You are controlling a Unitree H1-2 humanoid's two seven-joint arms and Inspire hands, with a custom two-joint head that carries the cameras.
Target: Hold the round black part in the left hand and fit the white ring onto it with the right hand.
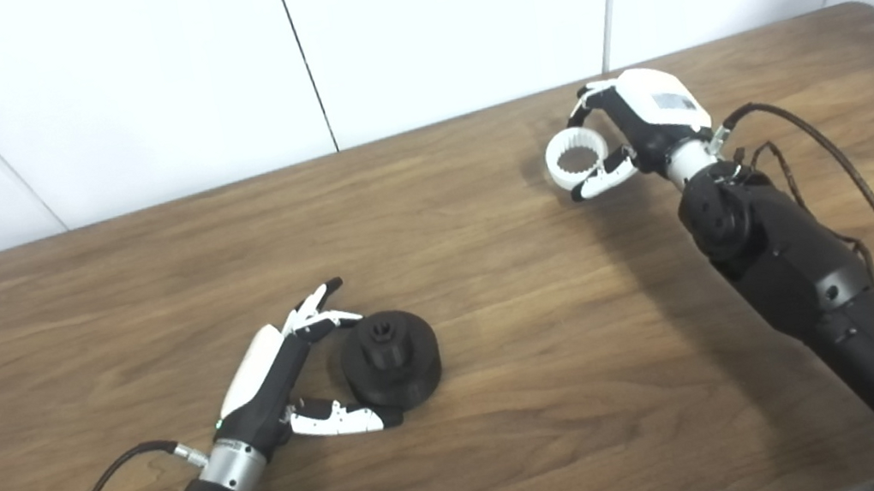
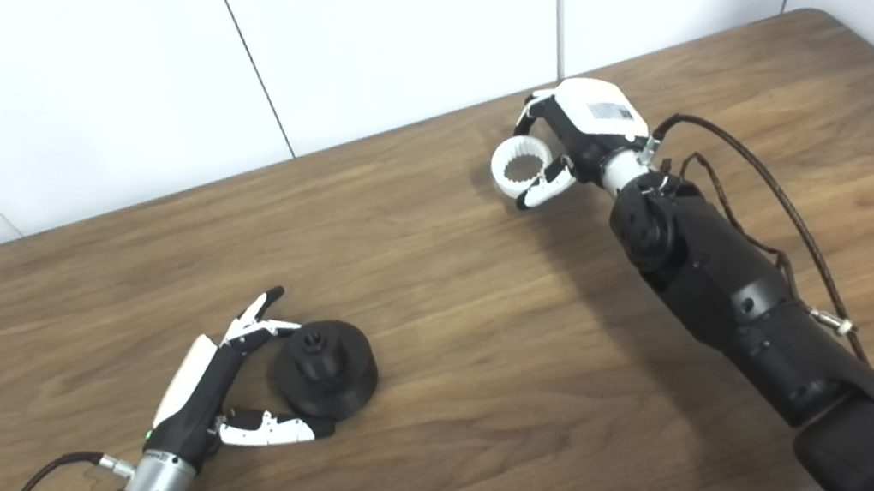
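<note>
White ring (image 1: 578,157) pinched in the right hand (image 1: 638,125) near the table's (image 1: 518,441) far edge; left hand (image 1: 293,371), open beside the black part (image 1: 391,359), should grip it squarely first.

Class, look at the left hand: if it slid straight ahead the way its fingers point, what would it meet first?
Probably the round black part, just ahead of the left hand, between fingers and thumb. The thumb tip looks about touching its base, but depth is unclear.

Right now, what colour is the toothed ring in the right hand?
White; the toothed ring in the right hand shows best in the left eye view.
</note>
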